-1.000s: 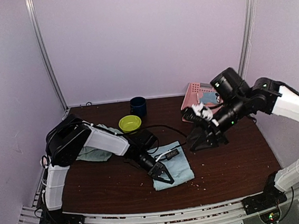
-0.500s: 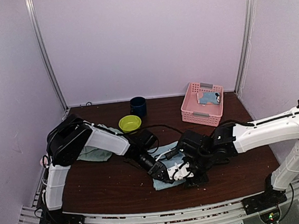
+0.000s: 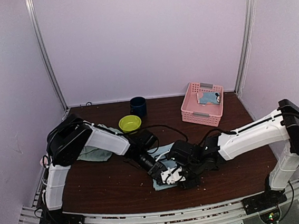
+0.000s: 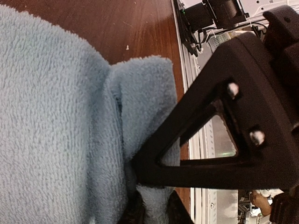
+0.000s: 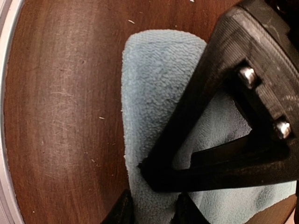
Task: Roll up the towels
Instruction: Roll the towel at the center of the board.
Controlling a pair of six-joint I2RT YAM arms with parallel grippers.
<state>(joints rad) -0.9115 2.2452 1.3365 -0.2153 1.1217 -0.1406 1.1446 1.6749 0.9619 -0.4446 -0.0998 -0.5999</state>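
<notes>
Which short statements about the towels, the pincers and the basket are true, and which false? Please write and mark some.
1. Both the left pincer and the right pincer are at the pale blue towel. True.
2. The pink basket stands at the back left of the table. False: it stands at the back right.
3. The lime-green bowl lies inside the basket. False: it stands on the table, near the dark blue cup.
4. A mint green towel lies partly under the left arm. True.

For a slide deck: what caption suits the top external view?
Bimanual towel rolling: left gripper and right gripper meet on the pale blue towel; pink basket, lime bowl behind.
</notes>
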